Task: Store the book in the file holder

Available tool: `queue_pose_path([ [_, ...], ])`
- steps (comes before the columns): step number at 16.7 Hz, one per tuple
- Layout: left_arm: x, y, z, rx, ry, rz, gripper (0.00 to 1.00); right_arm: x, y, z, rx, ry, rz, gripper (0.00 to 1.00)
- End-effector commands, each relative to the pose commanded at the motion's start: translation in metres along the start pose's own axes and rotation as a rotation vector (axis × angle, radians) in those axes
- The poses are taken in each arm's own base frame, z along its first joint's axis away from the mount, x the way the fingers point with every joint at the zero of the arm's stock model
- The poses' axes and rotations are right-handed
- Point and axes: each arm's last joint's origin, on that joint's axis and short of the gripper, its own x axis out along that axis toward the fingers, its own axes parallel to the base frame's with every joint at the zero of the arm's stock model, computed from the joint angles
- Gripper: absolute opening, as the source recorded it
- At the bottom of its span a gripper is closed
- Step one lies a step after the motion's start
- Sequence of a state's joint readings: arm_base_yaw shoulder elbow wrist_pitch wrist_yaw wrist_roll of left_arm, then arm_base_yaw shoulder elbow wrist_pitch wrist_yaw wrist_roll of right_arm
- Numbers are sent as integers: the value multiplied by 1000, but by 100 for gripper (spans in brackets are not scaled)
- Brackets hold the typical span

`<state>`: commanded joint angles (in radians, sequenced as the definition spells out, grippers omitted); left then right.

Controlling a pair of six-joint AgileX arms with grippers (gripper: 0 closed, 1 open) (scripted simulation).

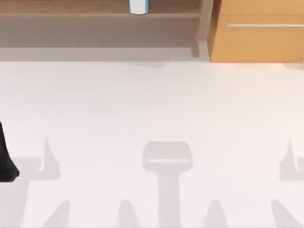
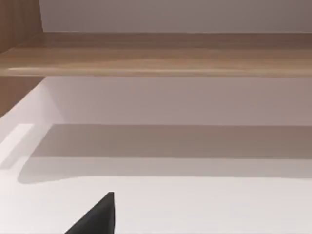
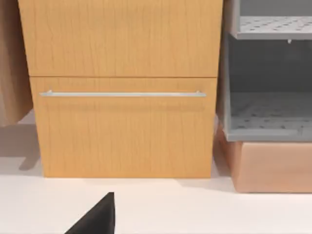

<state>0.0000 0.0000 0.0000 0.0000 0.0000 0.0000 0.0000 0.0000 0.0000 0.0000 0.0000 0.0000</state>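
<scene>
My left arm [image 1: 7,159] sits low at the white table's [image 1: 152,118] left edge, facing the wooden shelf [image 2: 156,56]; whether its claw is apart, I cannot tell.

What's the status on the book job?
Left gripper facing shelf, right gripper facing cabinet. Likely book up on shelf. Grey holder beside cabinet; nothing blocks it.
</scene>
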Motion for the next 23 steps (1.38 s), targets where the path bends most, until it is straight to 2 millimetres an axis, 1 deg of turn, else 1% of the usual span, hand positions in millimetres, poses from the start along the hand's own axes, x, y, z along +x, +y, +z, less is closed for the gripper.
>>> queue_pose_path([
  [3,0,0,0,0,0,0,100,0,0,2,-3,2,4,100],
  [5,0,0,0,0,0,0,100,1,3,11,-15,8,21,100],
  [6,0,0,0,0,0,0,100,2,5,20,-23,9,32,100],
  [8,0,0,0,0,0,0,100,7,10,43,-42,9,55,100],
  [10,0,0,0,0,0,0,100,17,17,74,-60,8,76,100],
  [12,0,0,0,0,0,0,100,36,29,106,-77,11,97,100],
  [13,0,0,0,0,0,0,100,49,37,121,-87,16,107,100],
  [15,0,0,0,0,0,0,100,82,59,146,-110,34,129,100],
  [16,0,0,0,0,0,0,100,100,73,155,-122,46,140,100],
  [18,0,0,0,0,0,0,100,141,108,165,-144,67,157,100],
  [20,0,0,0,0,0,0,100,181,150,164,-160,82,164,100],
  [21,0,0,0,0,0,0,100,199,172,160,-165,86,165,100],
  [23,0,0,0,0,0,0,100,232,219,143,-168,91,159,100],
])
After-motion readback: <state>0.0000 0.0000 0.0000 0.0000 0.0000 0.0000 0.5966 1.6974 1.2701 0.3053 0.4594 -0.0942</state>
